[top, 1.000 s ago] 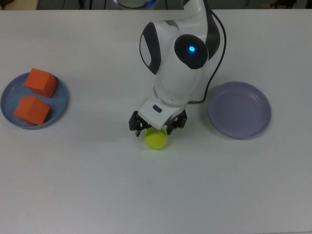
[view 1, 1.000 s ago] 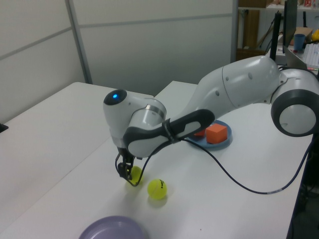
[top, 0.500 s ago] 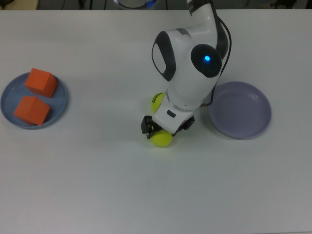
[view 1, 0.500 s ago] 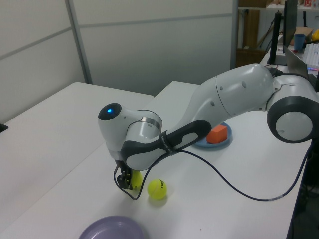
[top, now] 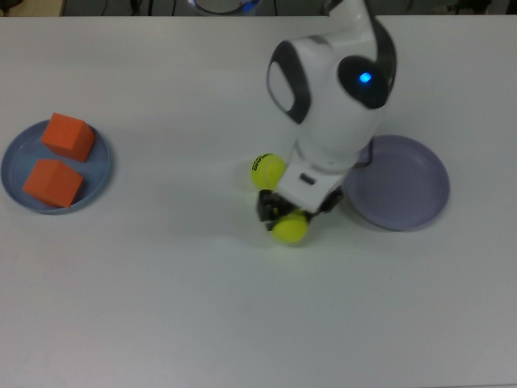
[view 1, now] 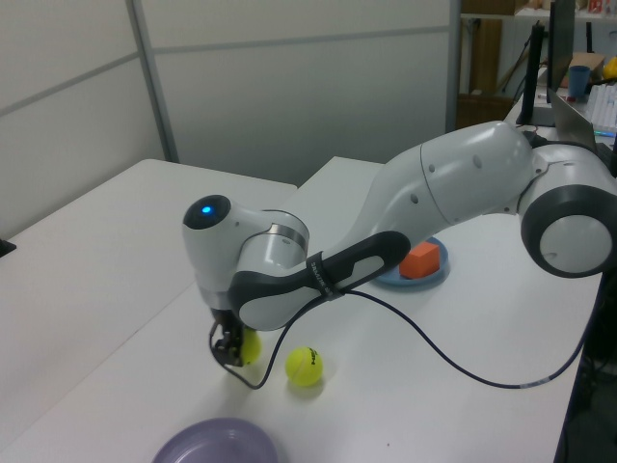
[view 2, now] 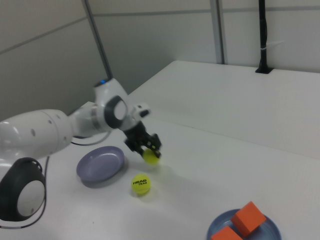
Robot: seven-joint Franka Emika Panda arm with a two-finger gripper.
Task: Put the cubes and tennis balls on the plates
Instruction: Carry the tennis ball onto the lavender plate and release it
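Robotics lab or office space: plain white bench (view 1: 116, 251), grey partition walls (view 1: 289, 87) with metal posts, shelving and cluttered desk (view 1: 578, 77) at the left view's right.

Both cubes (top: 60, 159) sit on one plate (top: 12, 178) at the top view's left; the other plate (top: 404, 186) lies at the top view's right, one tennis ball (top: 268, 170) between them on the bench (top: 161, 307), the other held in the gripper.

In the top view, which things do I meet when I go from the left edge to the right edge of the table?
Light blue plate holding two orange cubes → logo tennis ball → gripper with the second tennis ball → lavender plate.
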